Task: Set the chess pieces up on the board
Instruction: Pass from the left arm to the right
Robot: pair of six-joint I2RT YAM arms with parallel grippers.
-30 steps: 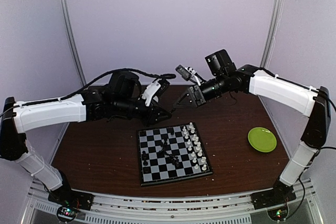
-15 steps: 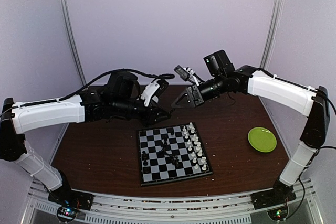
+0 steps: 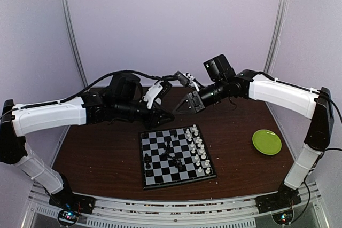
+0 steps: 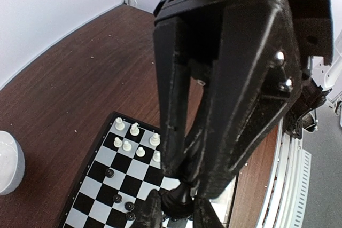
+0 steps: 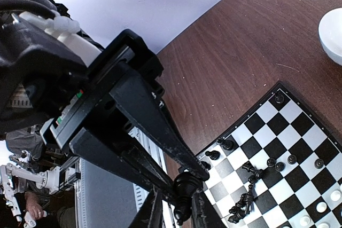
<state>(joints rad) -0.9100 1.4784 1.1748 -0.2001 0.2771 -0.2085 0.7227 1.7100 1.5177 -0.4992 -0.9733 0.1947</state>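
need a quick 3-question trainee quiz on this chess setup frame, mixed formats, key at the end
1. True or false: in the top view, the white chess pieces stand in two lines along the right side of the chessboard.
2. Pick one. Between the fingertips of the left gripper is: A) a white pawn; B) a black chess piece; C) nothing.
3. Short answer: what lies on the table to the right of the chessboard?
Key: 1 true. 2 B. 3 the green plate.
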